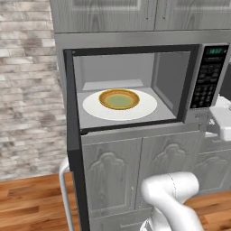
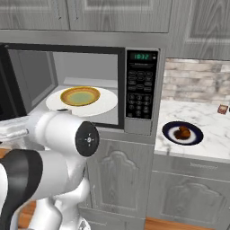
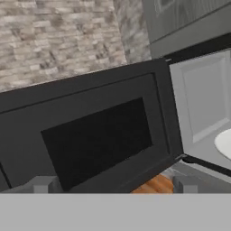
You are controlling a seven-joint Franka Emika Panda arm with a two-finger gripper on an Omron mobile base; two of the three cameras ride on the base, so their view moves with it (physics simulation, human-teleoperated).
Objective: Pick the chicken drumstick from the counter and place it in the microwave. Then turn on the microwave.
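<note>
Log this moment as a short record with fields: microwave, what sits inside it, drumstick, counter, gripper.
microwave: door swung wide open, keypad with green display lit
inside: yellow-brown bowl on the white turntable
chicken drumstick: lies on a dark blue plate, not yet picked
counter: marbled top right of the microwave, bears the plate
gripper: jaws open, empty, facing the inner side of the open door
task status: drumstick not yet in the oven
</note>
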